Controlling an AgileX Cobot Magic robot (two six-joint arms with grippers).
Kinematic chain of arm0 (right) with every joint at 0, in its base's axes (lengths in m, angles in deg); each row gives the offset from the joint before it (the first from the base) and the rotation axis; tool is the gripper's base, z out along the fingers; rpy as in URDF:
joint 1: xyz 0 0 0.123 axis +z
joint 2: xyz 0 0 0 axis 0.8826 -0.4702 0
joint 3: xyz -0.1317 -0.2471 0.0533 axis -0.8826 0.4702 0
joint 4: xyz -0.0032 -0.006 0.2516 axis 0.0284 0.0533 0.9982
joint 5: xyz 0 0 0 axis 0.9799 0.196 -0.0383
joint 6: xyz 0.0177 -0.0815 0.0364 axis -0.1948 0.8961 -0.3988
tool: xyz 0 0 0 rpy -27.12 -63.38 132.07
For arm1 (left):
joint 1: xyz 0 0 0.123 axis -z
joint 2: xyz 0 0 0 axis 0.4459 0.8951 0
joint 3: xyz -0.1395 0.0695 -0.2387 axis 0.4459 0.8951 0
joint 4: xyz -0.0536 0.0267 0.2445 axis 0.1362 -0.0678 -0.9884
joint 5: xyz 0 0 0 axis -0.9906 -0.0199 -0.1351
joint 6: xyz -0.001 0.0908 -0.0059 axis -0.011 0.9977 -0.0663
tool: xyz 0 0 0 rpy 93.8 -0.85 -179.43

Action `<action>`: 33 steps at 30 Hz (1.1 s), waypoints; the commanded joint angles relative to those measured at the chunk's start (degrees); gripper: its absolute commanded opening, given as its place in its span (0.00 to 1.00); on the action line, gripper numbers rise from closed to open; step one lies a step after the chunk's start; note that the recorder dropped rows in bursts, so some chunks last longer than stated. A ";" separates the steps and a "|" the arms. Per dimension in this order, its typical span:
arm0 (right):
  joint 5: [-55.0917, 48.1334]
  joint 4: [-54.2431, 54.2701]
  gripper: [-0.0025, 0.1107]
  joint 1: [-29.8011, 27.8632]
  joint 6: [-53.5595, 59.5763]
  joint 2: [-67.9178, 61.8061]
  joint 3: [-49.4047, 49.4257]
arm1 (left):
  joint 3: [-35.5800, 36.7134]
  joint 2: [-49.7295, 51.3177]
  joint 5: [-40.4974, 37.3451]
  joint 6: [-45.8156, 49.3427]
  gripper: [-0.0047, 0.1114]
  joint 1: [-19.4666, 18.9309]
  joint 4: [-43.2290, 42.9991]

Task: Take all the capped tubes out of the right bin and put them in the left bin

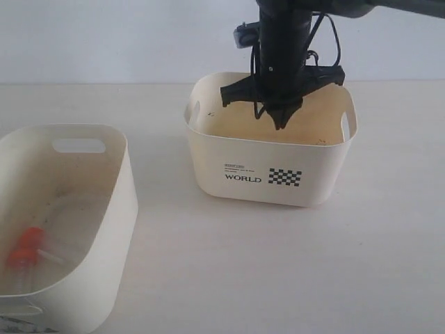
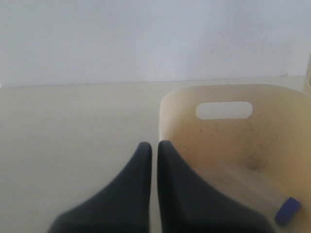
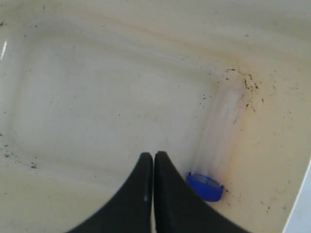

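The right bin (image 1: 271,177), printed "WORLD", stands at the middle right. My right gripper (image 1: 281,120) hangs inside it, shut and empty. In the right wrist view the right gripper (image 3: 153,156) sits just beside a clear capped tube (image 3: 221,131) with a blue cap (image 3: 205,187), which lies on the bin floor (image 3: 97,97). The left bin (image 1: 104,209) holds orange-capped tubes (image 1: 24,249). My left gripper (image 2: 154,145) is shut near the left bin; another clear tube with a blue cap (image 2: 287,211) lies inside that bin. The exterior view does not show the left gripper.
The right bin has slot handles (image 1: 345,125) on its sides. The left bin's wide slot handle (image 1: 78,145) faces the back. Both bins rest on a pale tabletop (image 1: 229,264) in front of a white wall.
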 commanded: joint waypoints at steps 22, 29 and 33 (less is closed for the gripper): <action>-0.01 -10.95 0.63 -0.12 13.89 -4.23 -0.18 | -0.21 0.03 -0.39 -0.54 0.08 -0.02 -10.46; -0.01 -11.34 0.49 -0.12 13.89 -6.25 -0.18 | -0.21 0.03 -0.39 -0.54 0.08 -0.02 -10.46; -0.01 -11.34 0.50 -0.12 13.73 -6.98 -0.18 | -0.21 0.03 -0.39 -0.54 0.08 -0.02 -10.46</action>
